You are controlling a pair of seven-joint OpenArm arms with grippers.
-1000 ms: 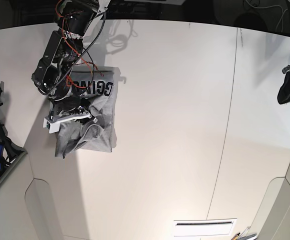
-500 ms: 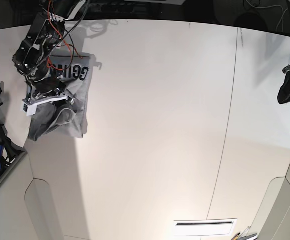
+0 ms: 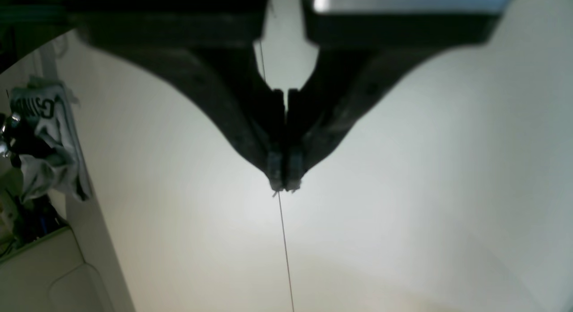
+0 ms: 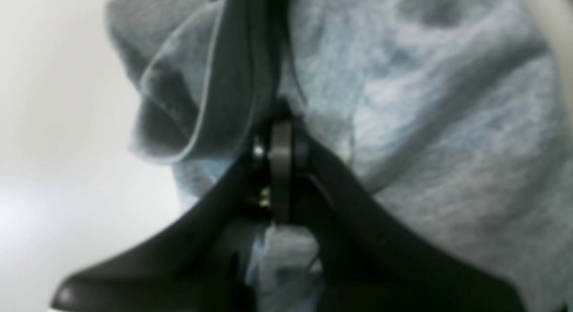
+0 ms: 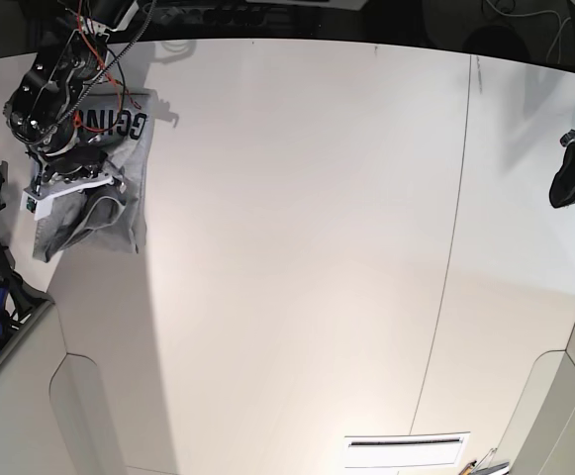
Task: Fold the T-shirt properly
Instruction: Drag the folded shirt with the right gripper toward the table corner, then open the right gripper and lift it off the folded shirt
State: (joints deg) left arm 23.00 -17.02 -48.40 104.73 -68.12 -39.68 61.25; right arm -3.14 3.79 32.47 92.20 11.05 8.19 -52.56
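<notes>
Since a moment ago we drag the T-shirt [image 5: 94, 188] further toward the table's [image 5: 307, 247] far left corner; our right gripper [image 4: 280, 177] is clamped on its bunched cloth, while our left gripper [image 3: 282, 184], closed and empty, sits well apart.

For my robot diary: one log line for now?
right gripper: shut on T-shirt | left gripper: shut, empty | T-shirt: bunched, table edge
</notes>
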